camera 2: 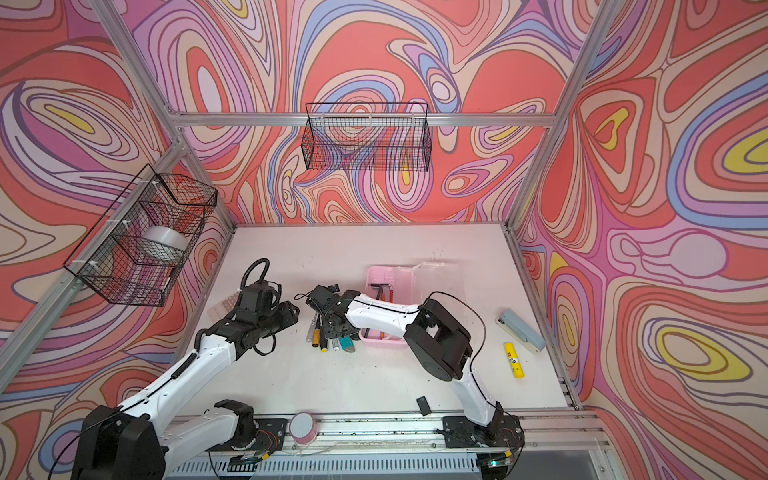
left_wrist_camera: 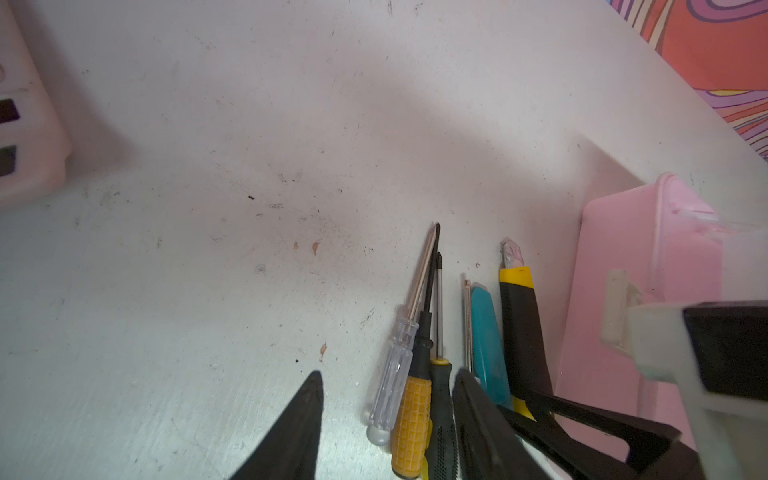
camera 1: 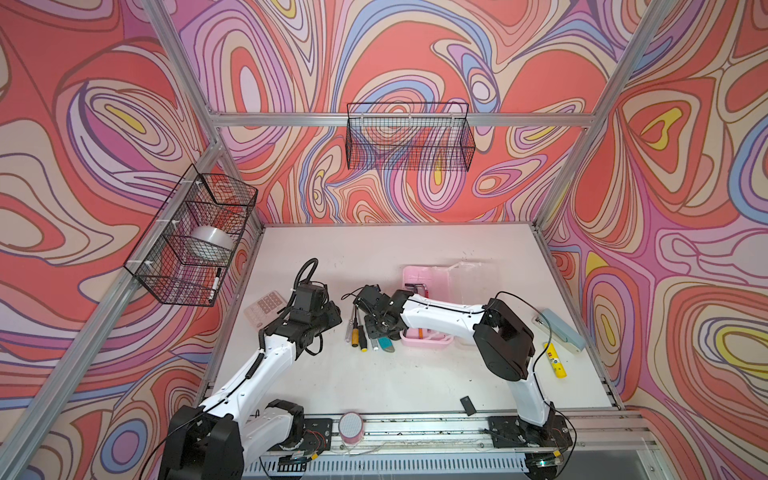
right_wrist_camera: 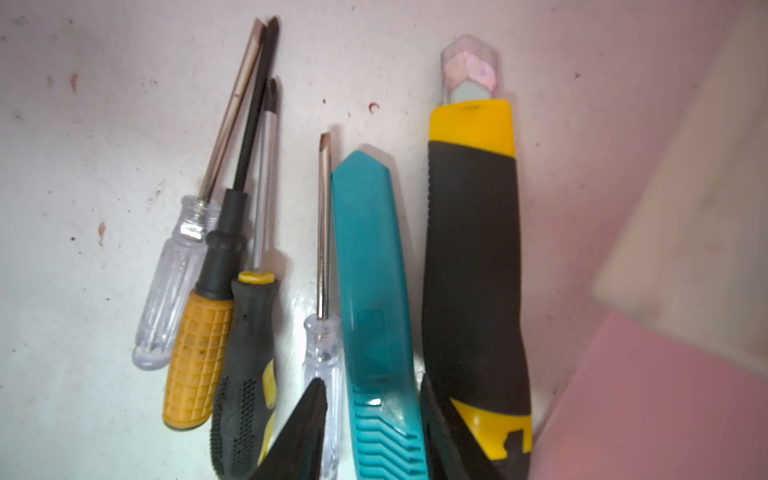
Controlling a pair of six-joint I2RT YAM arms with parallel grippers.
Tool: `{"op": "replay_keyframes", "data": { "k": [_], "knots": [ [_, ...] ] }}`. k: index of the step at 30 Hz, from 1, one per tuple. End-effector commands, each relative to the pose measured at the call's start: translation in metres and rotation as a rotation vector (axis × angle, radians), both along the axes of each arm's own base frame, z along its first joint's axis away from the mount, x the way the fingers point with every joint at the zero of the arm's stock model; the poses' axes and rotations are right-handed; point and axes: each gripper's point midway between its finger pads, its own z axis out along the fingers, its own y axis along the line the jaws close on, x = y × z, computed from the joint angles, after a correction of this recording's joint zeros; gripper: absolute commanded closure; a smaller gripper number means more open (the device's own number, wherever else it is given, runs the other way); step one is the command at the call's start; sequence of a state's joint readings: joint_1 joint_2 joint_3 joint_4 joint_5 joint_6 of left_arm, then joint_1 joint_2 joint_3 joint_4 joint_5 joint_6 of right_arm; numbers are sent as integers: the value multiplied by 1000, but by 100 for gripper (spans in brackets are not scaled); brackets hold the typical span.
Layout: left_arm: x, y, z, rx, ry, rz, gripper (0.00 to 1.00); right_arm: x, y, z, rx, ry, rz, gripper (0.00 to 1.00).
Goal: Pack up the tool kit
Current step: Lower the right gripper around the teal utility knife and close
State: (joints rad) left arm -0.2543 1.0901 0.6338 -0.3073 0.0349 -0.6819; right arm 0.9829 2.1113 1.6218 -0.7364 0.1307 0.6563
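Observation:
The pink box (camera 1: 409,274) (camera 2: 374,276) stands open at the back, its clear lid (camera 1: 469,274) laid back and hex keys (camera 1: 415,287) inside. Left of the box, screwdrivers (camera 1: 359,336) (right_wrist_camera: 199,353), a teal knife (camera 1: 386,345) (right_wrist_camera: 374,270) and a yellow-black knife (right_wrist_camera: 473,270) lie side by side. My right gripper (camera 1: 380,332) (right_wrist_camera: 372,380) is open, its jaws either side of the teal knife and a small clear screwdriver (right_wrist_camera: 322,345). My left gripper (camera 1: 336,316) (left_wrist_camera: 388,374) hangs open and empty beside the screwdriver handles.
A calculator (camera 1: 266,309) lies behind the left arm. A blue stapler (camera 1: 561,330) and a yellow glue stick (camera 1: 555,359) lie at the right edge. A small black piece (camera 1: 468,405) and a pink round thing (camera 1: 350,426) are at the front. Wire baskets (camera 1: 195,237) (camera 1: 409,137) hang on the walls.

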Motion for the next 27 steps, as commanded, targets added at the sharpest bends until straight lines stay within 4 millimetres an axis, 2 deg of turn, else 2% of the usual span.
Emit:
{"op": "replay_keyframes", "data": {
  "k": [1,10,20,27],
  "knots": [
    [2,2,0,0,-3,7,49,3,-6,2,-35,-7,-13,63],
    [2,2,-1,2,-4,9,49,-5,-5,-17,-52,43,13,64],
    [2,3,-2,5,-2,10,49,-4,2,-36,-81,71,44,63],
    [3,3,-2,5,-2,11,49,-2,5,-40,-88,74,50,63]
  ]
}}
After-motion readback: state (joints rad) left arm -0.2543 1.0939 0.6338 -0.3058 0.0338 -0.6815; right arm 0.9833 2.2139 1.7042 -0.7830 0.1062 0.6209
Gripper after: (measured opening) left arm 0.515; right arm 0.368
